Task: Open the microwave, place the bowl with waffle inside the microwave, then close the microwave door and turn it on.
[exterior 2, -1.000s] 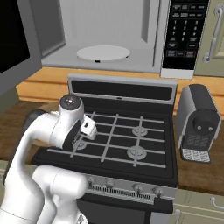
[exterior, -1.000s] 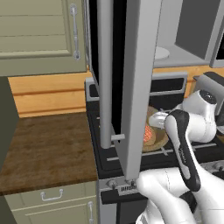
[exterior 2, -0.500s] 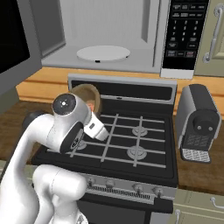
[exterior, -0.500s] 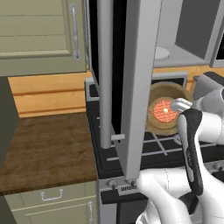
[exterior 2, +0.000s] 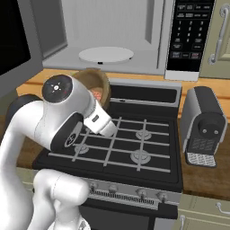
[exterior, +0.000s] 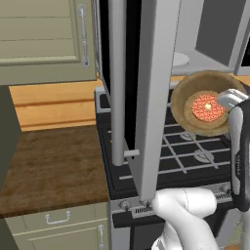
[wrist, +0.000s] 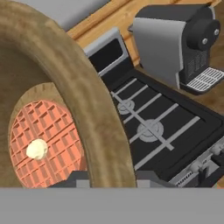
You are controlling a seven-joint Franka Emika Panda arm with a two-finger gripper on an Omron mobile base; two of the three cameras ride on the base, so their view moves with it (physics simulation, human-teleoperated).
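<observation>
While my gripper (wrist: 105, 178) pinches the bowl (exterior: 207, 103) rim, apparently firmly, the waffle (exterior: 209, 108) sits inside, raised above the stove (exterior 2: 130, 148).

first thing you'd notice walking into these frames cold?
The wooden bowl held in the air above the stove, the reddish waffle lying inside it and the gripper clamped on its rim. Next, the microwave gaping open behind it, its white turntable bare, and the microwave door swung out at left.
</observation>
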